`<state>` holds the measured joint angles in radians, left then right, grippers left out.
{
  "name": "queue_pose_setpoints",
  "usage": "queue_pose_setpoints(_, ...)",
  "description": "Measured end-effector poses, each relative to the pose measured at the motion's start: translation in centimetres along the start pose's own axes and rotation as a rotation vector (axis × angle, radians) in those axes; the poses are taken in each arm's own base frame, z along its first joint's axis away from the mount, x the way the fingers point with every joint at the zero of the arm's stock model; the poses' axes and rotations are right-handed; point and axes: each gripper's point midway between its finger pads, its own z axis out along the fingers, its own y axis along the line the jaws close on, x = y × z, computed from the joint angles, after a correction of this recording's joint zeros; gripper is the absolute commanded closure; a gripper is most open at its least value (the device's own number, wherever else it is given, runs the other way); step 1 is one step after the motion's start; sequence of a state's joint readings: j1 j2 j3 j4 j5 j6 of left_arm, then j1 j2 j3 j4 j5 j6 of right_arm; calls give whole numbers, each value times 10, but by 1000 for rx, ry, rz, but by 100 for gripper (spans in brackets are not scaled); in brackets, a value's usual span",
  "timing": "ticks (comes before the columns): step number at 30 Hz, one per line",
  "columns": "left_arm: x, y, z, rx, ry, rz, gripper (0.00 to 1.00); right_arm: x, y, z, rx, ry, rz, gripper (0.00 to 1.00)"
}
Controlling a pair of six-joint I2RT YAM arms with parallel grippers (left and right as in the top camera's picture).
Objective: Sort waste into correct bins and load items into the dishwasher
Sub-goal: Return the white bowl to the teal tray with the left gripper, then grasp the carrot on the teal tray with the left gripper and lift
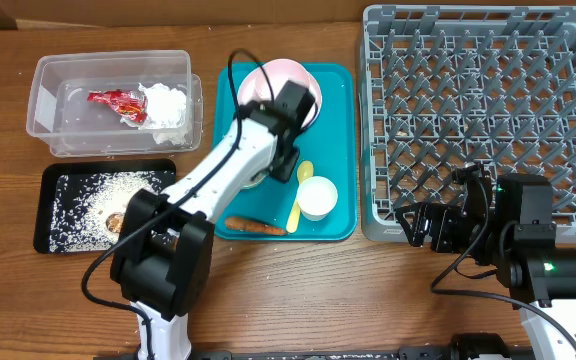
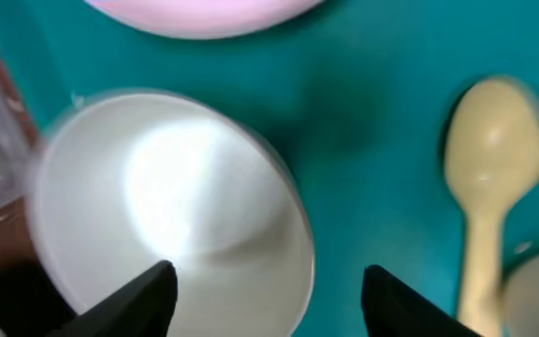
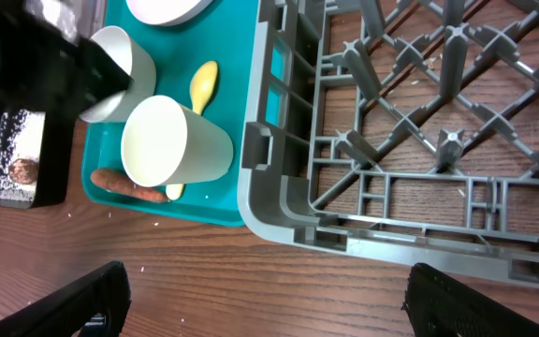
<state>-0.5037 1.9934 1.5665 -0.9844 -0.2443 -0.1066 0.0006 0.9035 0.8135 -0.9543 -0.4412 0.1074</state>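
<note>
My left gripper (image 2: 269, 300) hangs open over the teal tray (image 1: 338, 150). One finger is above the inside of a white bowl (image 2: 157, 206), the other above bare tray, with the bowl's rim between them. The plate (image 1: 278, 75) lies just behind. The yellow spoon (image 2: 494, 159), the small cup (image 1: 317, 197) and the carrot (image 1: 256, 226) lie to the right and front. The clear tub (image 1: 48, 80) holds the wrapper (image 1: 116, 102) and napkin (image 1: 168, 103). Rice (image 1: 108, 195) and a brown scrap (image 1: 116, 222) lie in the black tray (image 1: 53, 180). My right gripper (image 1: 420, 225) is open and empty over wood, beside the dish rack (image 1: 488, 110).
The left arm reaches over the teal tray and hides most of the bowl from above. The rack's near left corner (image 3: 279, 220) stands just ahead of the right gripper. Stray rice grains dot the wood in front of the tray.
</note>
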Motion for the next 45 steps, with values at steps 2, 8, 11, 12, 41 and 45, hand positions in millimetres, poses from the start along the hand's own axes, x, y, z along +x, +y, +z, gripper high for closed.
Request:
queue_pose_setpoints(2, -12, 6, -25, -2, -16, -23, 32, 0, 0, 0, 0, 0, 0, 4)
queue_pose_setpoints(8, -12, 20, -81, -6, -7, -157, 35, 0, 0, 0, 0, -1, 0, 4)
queue_pose_setpoints(11, 10, 27, -98, -18, 42, -221, 44, 0, 0, 0, 0, 0, 0, 4)
queue_pose_setpoints(12, 12, 28, -100, -19, 48, -227, 46, 0, 0, 0, 0, -1, -1, 4)
queue_pose_setpoints(41, 126, -15, 13, 66, 178, -554, 55, 9, -13, 22, 20, 111, 56, 3)
queue_pose_setpoints(45, 128, -15, 15, 65, 181, -568, 45, 9, -13, 22, 20, 110, 56, 3)
